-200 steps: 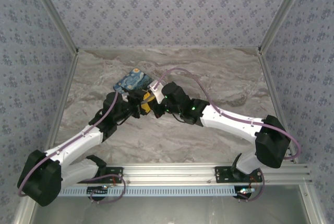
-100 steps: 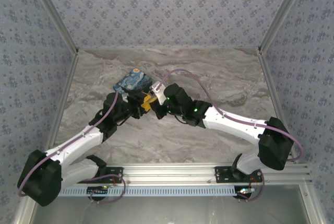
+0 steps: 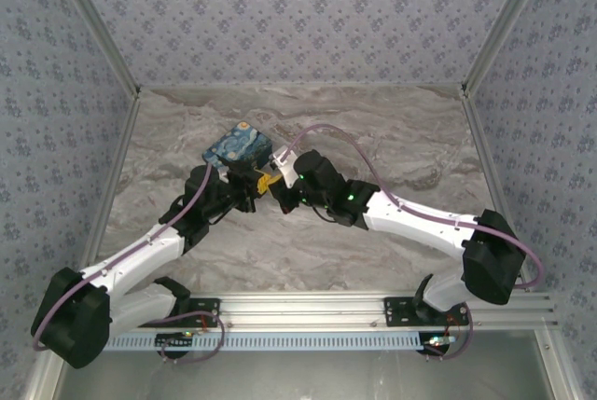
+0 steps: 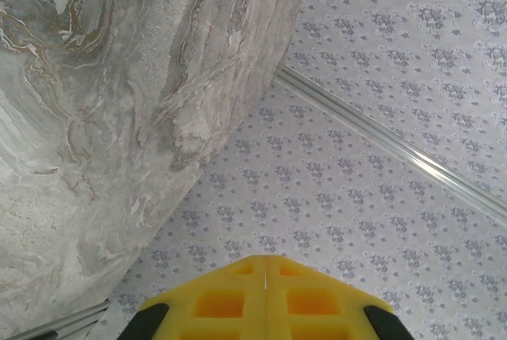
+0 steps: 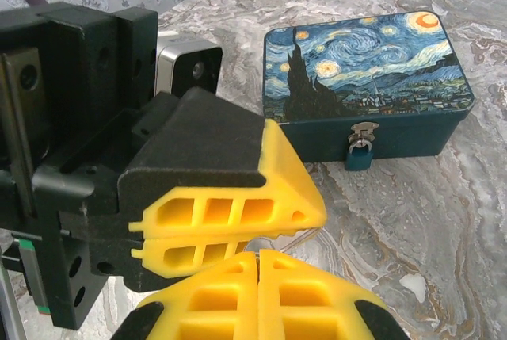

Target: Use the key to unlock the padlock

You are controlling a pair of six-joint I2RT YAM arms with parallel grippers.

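The tiny teal padlock [image 5: 358, 158] hangs from the metal hasp on the front of the starry-night box [image 5: 360, 70], which lies flat on the marble table [image 5: 444, 221]. My two grippers meet tip to tip just in front of the box [image 3: 238, 146]. The right gripper [image 5: 258, 254] is shut, and a silver bit of the key [image 5: 268, 242] shows at its tips. The left gripper [image 5: 307, 224] comes in from the left, its yellow fingers also shut, holding nothing. In the left wrist view the left gripper [image 4: 264, 259] shows only a hairline seam.
Patterned walls [image 3: 298, 18] close the table on three sides, with metal rails [image 3: 492, 36] at the corners. The left arm's black wrist block [image 5: 71, 150] sits close to the left of the right gripper. Bare marble lies right of the box [image 3: 392, 139].
The left gripper's fingers have closed. The right gripper has shifted a little right, away from it. The box and padlock have not moved.
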